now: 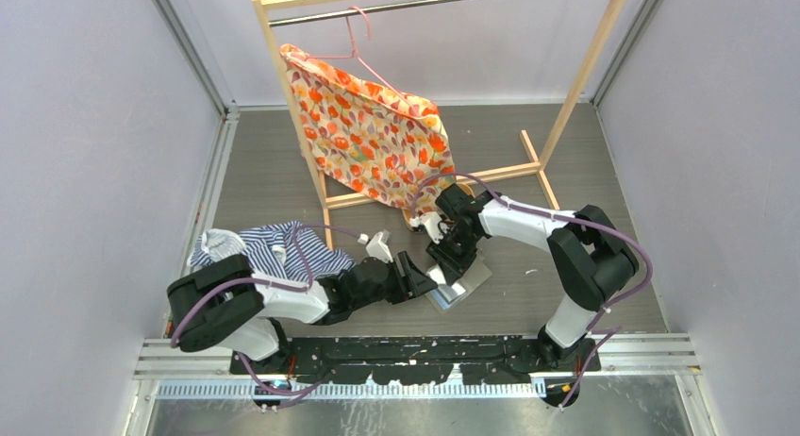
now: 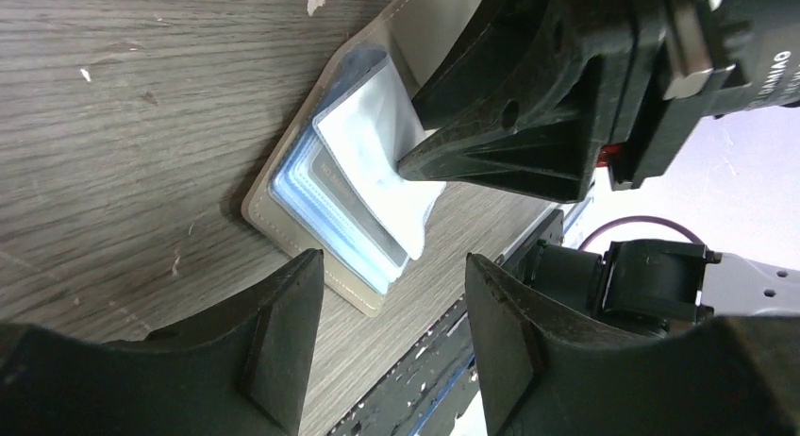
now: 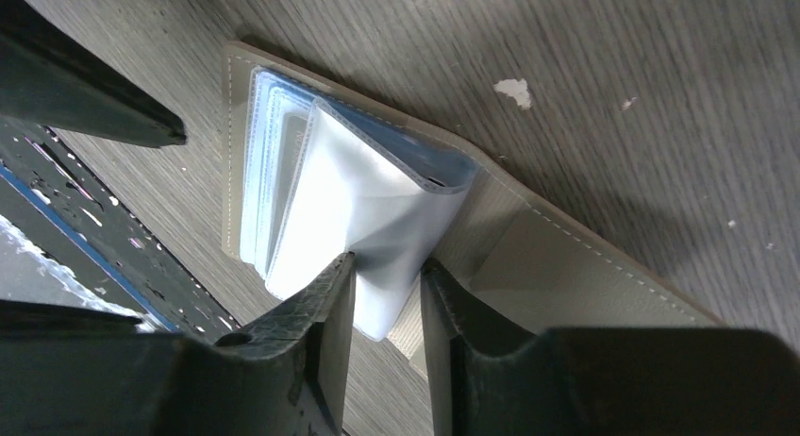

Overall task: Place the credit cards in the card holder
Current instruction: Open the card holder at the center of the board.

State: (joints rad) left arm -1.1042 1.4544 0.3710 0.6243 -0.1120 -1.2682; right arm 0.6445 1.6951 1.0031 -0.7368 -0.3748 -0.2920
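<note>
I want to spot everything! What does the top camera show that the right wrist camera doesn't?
Only the top view: the flowered cloth on a hanger, the wooden rack, the striped shirt. Only the right wrist: the right end effector straddling a clear sleeve, seen close. Both: the card holder lying open on the table.

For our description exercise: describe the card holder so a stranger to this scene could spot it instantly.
Find the wooden clothes rack, then come forward across the grey table. The card holder lies open there, below the right pincer. Unlike the striped shirt to its left, it is a small taupe wallet fanning clear sleeves.
</note>
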